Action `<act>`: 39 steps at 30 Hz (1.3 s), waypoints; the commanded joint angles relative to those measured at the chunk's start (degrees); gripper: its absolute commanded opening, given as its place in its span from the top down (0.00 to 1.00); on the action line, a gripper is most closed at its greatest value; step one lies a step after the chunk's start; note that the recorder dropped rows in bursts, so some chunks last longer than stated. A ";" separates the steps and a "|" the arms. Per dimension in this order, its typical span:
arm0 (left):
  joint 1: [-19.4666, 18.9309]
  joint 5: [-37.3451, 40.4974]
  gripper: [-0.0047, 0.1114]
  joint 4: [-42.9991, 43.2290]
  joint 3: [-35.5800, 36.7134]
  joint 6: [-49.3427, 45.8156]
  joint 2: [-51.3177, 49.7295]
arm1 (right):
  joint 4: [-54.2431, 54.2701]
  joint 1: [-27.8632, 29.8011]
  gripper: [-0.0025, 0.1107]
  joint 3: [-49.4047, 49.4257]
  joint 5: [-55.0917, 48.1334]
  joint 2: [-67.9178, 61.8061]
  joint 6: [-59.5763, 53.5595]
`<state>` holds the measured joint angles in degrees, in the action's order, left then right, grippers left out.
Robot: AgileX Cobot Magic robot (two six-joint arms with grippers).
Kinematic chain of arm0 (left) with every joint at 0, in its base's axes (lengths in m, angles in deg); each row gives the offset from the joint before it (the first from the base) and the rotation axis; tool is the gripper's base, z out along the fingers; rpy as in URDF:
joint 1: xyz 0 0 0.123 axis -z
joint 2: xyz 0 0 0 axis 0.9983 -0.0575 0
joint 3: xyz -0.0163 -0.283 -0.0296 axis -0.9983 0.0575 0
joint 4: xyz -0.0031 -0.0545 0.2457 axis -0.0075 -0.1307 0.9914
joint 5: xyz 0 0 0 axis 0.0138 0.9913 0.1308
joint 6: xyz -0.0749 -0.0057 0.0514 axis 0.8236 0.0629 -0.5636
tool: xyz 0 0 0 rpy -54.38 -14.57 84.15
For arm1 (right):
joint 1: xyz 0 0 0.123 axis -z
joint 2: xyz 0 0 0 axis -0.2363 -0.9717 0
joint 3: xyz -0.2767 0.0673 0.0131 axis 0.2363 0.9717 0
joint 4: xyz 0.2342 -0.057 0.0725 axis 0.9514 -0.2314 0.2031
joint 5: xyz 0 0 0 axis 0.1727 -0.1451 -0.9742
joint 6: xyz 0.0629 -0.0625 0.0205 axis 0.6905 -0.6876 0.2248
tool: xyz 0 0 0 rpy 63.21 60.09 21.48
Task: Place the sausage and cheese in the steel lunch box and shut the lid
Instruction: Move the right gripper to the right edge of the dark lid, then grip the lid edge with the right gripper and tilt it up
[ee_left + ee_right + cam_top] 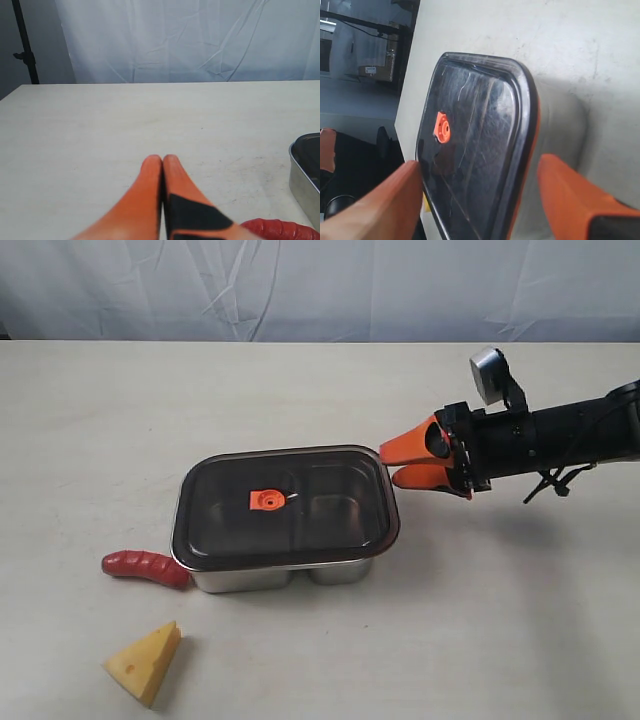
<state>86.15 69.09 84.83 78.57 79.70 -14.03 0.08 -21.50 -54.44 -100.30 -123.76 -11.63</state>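
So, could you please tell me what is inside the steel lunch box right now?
The lid covers the steel lunch box; through its dark plastic both compartments look empty, though only dimly seen. The sausage and cheese lie outside on the table.

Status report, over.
Left claw shut, empty. Right claw open at lid edge. Lid on box; sausage, cheese outside.
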 commanded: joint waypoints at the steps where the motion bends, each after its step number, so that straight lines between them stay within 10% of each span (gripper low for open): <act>1: 0.17 -0.74 0.96 -0.01 0.21 0.01 0.29 | -0.21 -0.35 0.42 0.32 -0.16 0.00 -0.74; 39: 0.17 -0.74 0.96 -0.01 0.21 0.01 0.29 | -4.47 -4.25 0.45 0.32 1.30 0.00 0.54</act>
<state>86.15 69.09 84.83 78.57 79.70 -14.03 -4.05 -25.71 -54.44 -98.96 -123.76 -10.96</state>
